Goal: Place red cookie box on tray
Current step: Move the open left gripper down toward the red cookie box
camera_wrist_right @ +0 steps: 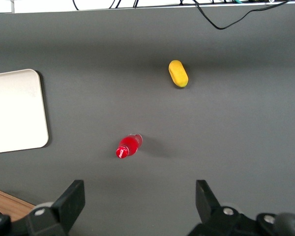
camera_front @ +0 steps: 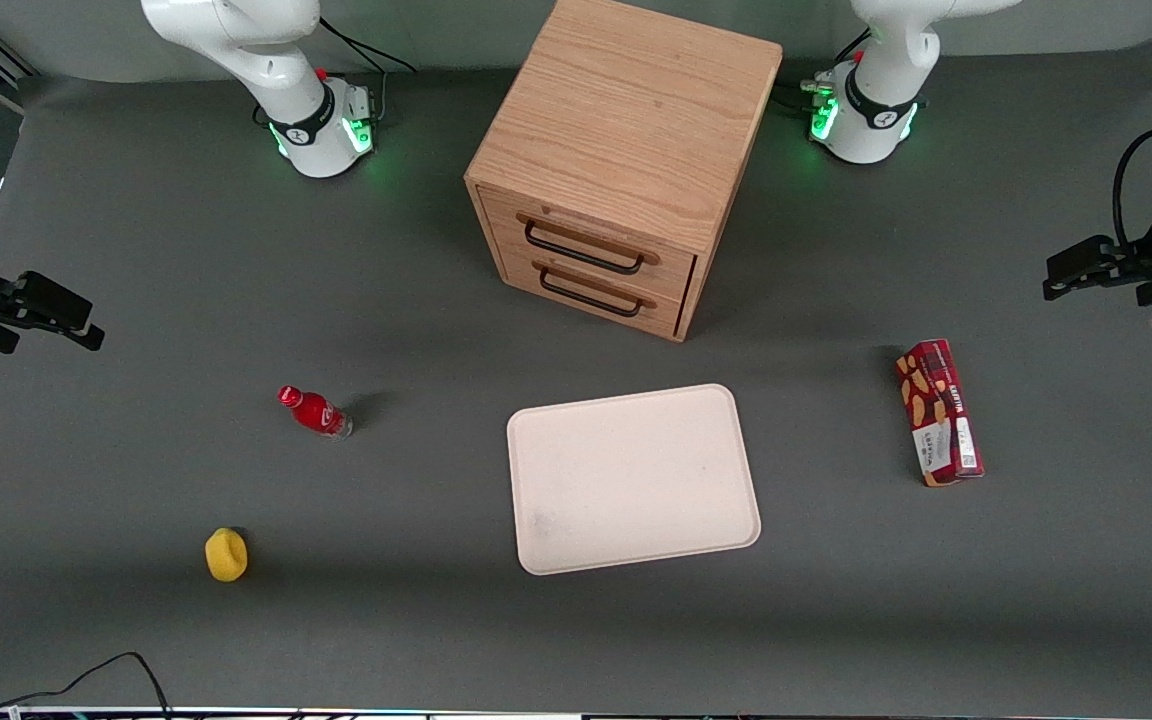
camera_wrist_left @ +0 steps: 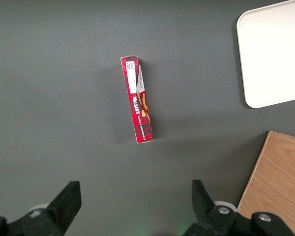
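The red cookie box [camera_front: 939, 412] lies on the grey table toward the working arm's end, beside the cream-white tray [camera_front: 633, 480] and apart from it. The tray holds nothing. My left gripper [camera_front: 1058, 278] hangs above the table, farther from the front camera than the box and nearer the table's end. In the left wrist view the gripper [camera_wrist_left: 135, 189] is open and empty, with the box [camera_wrist_left: 137, 101] lying lengthwise ahead of the gap between its fingers [camera_wrist_left: 69, 196] and a corner of the tray [camera_wrist_left: 273, 54] off to the side.
A wooden two-drawer cabinet [camera_front: 626, 150] stands farther from the front camera than the tray; its edge shows in the left wrist view [camera_wrist_left: 280, 182]. A small red bottle [camera_front: 314, 411] and a yellow object [camera_front: 226, 554] lie toward the parked arm's end.
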Controlling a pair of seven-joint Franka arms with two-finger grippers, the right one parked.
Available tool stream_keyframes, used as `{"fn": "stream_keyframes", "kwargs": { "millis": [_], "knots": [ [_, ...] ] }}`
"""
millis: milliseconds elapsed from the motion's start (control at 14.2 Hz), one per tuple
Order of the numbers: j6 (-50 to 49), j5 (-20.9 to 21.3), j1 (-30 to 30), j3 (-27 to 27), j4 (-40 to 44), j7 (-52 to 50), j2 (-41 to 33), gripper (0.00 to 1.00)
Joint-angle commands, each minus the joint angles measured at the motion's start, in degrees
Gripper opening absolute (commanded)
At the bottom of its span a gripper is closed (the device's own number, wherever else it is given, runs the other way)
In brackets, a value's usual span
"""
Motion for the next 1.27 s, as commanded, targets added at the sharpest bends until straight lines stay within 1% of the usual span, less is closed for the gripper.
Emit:
{"fn": "stream_keyframes", "kwargs": {
  "millis": [0,565,918,1059,1200],
  "knots": [
    [0.27,-0.65,-0.15,0.30,-0.32,-0.73,0.33,1.00],
    [0.27,-0.65,0.03,0.30,-0.66,0.15,2.70,1.00],
    [3.42,-0.83,-0.06,0.30,-1.19,0.24,7.70,1.00],
    [8.93,-0.83,0.03,0.30,-4.25,0.24,9.12,1.00],
    [17.10,-0.83,1.16,0.39,-11.09,-0.37,9.03,1.00]
  ]
}}
